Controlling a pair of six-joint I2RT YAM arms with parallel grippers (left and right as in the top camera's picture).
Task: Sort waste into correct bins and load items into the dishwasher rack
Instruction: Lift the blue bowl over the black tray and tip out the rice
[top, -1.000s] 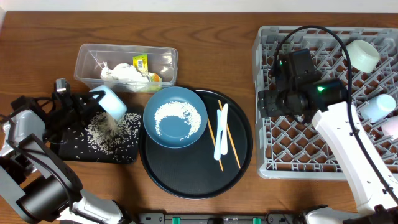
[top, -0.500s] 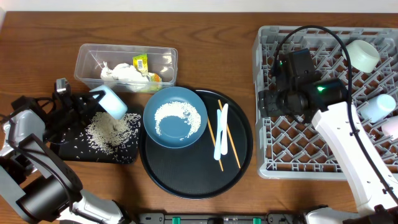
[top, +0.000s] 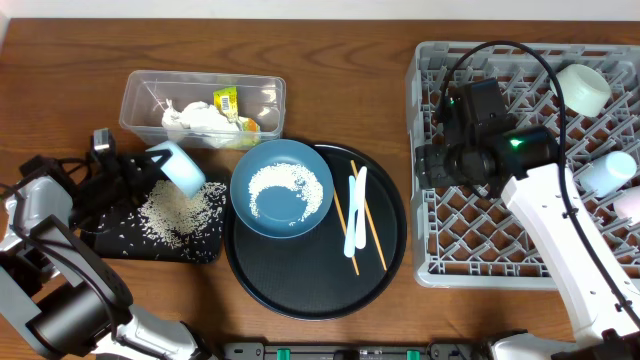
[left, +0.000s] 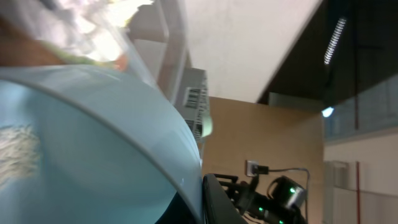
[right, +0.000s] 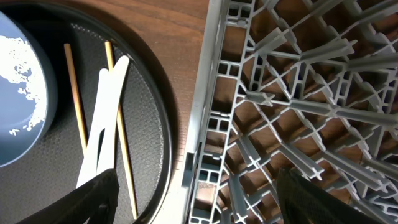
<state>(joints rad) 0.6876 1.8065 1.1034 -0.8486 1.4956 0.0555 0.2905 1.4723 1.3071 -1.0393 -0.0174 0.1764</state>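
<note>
The rack (top: 480, 278) took up the right side of the tabletop (top: 340, 90). My right fingers (right: 93, 199) hung released over the middle of its left edge, grasping nothing. I judged that arm was best left parked there, well apart from the pour.

The round tray (top: 385, 275) sat mid-table, carrying the blue bowl (top: 245, 170) with rice in it, two plastic knives and the chopsticks (top: 368, 225). The tub (top: 140, 90) behind held napkins (top: 195, 120) and a wrapper (top: 227, 100).

The step in hand was on the left. My left fingers (top: 132, 172) were clenched on the rim of the teal bowl (top: 180, 168). The bowl was tipped mouth-down above the black tray (top: 205, 248), whose right edge lay just beside the round tray. A pile of rice (top: 180, 210) lay on the black tray under the bowl, with loose grains scattered toward its left edge.

The left wrist view showed a pale patch inside the bowl that I took for clinging grains.

To finish well, I reckoned:
- the mouth should stay over the pile, not drift toward either edge;
- the tilt should steepen slowly, with a small shake rather than a jerk;
- the bowl should stay low, so that falling grains don't bounce onto the tabletop.
</note>
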